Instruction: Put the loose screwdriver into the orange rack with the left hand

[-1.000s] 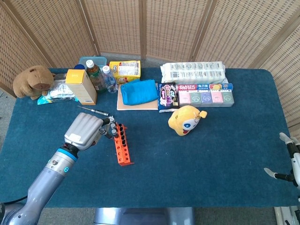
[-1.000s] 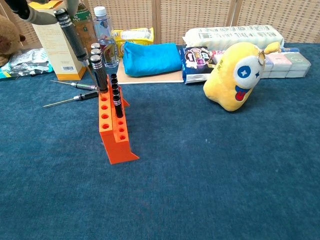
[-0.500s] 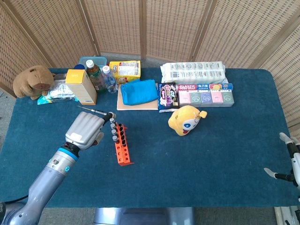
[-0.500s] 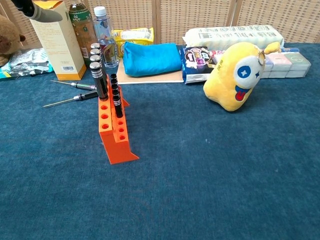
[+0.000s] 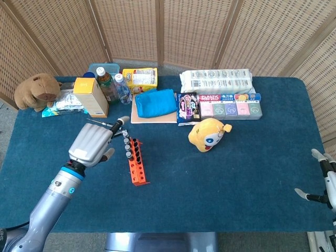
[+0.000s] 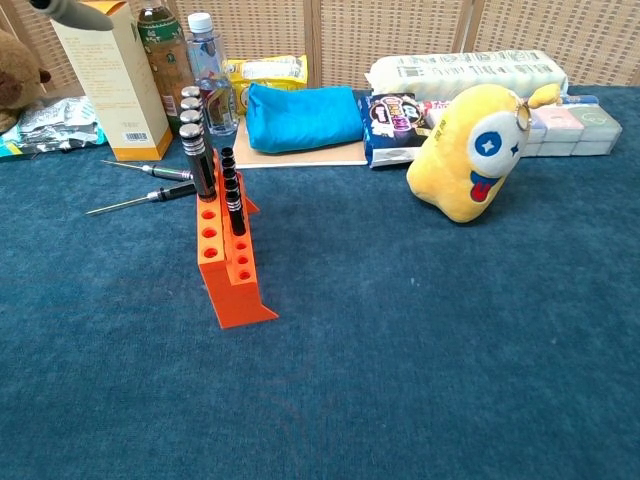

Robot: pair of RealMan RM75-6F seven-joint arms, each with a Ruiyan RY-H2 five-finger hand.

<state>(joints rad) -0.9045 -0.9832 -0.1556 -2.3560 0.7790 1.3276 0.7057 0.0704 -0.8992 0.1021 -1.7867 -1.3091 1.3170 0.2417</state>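
- Head view: the left hand [image 5: 93,144] hovers over the blue table [image 5: 226,178] just left of the orange rack [image 5: 136,161], its back turned to the camera. One finger reaches toward the far end of the rack and nothing shows in its grasp, so it looks empty with the fingers loosely apart.
- Head view: silver-capped screwdriver handles [image 5: 126,143] stand upright in the far holes of the rack, with a row of black ones beside them.
- Head view: a loose screwdriver [image 5: 100,123] lies on the cloth behind the hand, near the yellow box [image 5: 92,96].
- Head view: the right hand [image 5: 321,181] shows only at the frame's right edge, well apart from the rack. Its fingers are spread and hold nothing.
- Head view: a yellow plush toy [image 5: 208,134] sits right of the rack, and a brown plush animal [image 5: 35,90] sits at the table's far left corner.
- Chest view: the orange rack [image 6: 226,268] stands on the cloth with the silver-capped handles [image 6: 196,141] upright at its far end.
- Chest view: two slim screwdrivers [image 6: 147,184] lie flat on the cloth left of the rack, outside it. The nearer one's handle ends just beside the rack.
- Chest view: only a grey fingertip [image 6: 72,12] of the left hand enters at the top left corner, above the yellow box [image 6: 105,84].
- Chest view: the blue pouch [image 6: 302,115] and two bottles [image 6: 198,68] stand behind the rack.
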